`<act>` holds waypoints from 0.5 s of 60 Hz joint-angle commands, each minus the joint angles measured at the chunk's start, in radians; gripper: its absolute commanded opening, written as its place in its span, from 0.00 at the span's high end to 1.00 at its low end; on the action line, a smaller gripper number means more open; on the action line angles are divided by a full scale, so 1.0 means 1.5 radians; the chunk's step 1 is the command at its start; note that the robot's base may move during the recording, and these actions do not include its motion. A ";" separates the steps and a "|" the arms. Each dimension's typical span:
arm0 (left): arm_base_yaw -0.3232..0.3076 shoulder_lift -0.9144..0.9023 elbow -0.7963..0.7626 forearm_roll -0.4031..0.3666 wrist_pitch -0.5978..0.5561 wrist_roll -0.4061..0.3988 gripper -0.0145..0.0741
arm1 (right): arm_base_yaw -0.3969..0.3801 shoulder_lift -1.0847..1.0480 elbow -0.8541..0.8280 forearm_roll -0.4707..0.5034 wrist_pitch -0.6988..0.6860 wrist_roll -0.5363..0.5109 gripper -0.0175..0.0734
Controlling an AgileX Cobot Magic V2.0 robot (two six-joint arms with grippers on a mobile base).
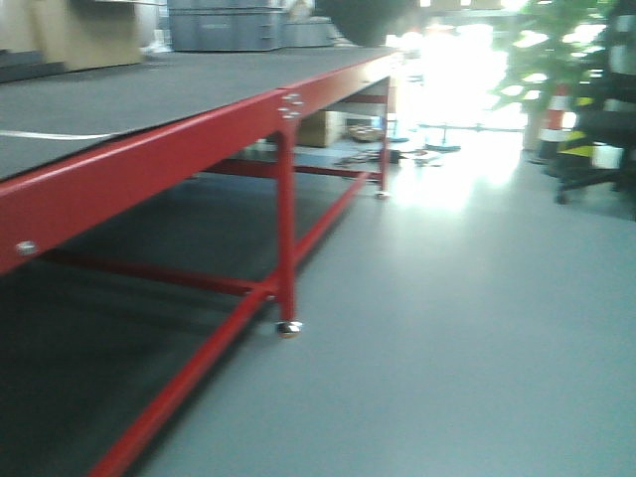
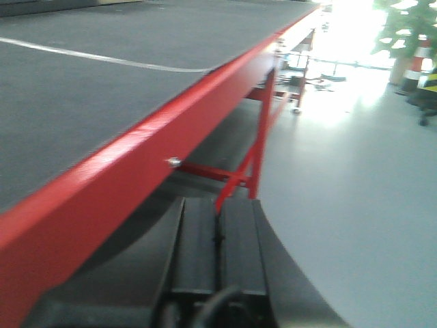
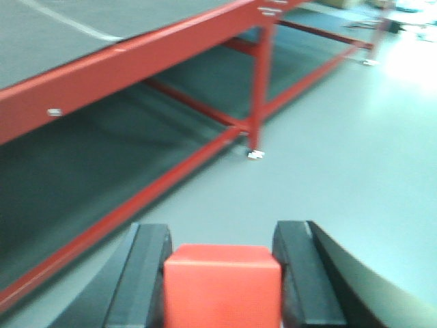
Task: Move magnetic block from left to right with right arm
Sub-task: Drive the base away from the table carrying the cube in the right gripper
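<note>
Pale grey floor (image 1: 447,328) filled the right and lower part of the front view, glare washed out at upper right. Long table (image 1: 149,164) ran from lower left to upper centre, with a red metal frame and a dark grey matte top. A lower red rail sat under it, and a red leg (image 1: 286,229) near frame centre stood on a small metal foot (image 1: 288,328). Grey crates (image 1: 224,28) sat at the far end of the table, top centre, blurry. A green plant (image 1: 542,50) was at upper right, with a dark office chair (image 1: 596,129) at the right edge below it. A thin white line (image 1: 50,135) lay across the table top at left. Right gripper (image 3: 220,239) sat at the bottom centre of the right wrist view, with two black fingers (image 3: 147,273) clamped on the magnetic block (image 3: 222,287). The block was a plain red cube, wedged between both pads and touching each, lower centre of the frame, with the floor behind it and the table frame off to the upper left. Left gripper (image 2: 218,205) sat at the bottom centre of the left wrist view, pads pressed together with nothing between them, just beside and below the red table edge. A small silver bolt (image 2: 173,162) showed on that edge, mid frame. The block did not show in the front or left wrist views.
</note>
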 commanded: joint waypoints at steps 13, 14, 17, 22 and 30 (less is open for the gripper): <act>-0.003 -0.009 0.006 -0.004 -0.054 0.000 0.97 | -0.003 0.007 -0.016 -0.007 -0.060 -0.006 0.56; -0.003 -0.009 0.006 -0.004 -0.054 0.000 0.97 | -0.003 0.007 -0.016 -0.007 -0.060 -0.006 0.56; -0.003 -0.009 0.006 -0.004 -0.054 0.000 0.97 | -0.003 0.007 -0.016 -0.007 -0.060 -0.006 0.56; -0.003 -0.009 0.006 -0.004 -0.054 0.000 0.97 | -0.003 0.007 -0.016 -0.007 -0.060 -0.006 0.56; -0.003 -0.009 0.006 -0.004 -0.054 0.000 0.97 | -0.003 0.007 -0.016 -0.007 -0.060 -0.006 0.56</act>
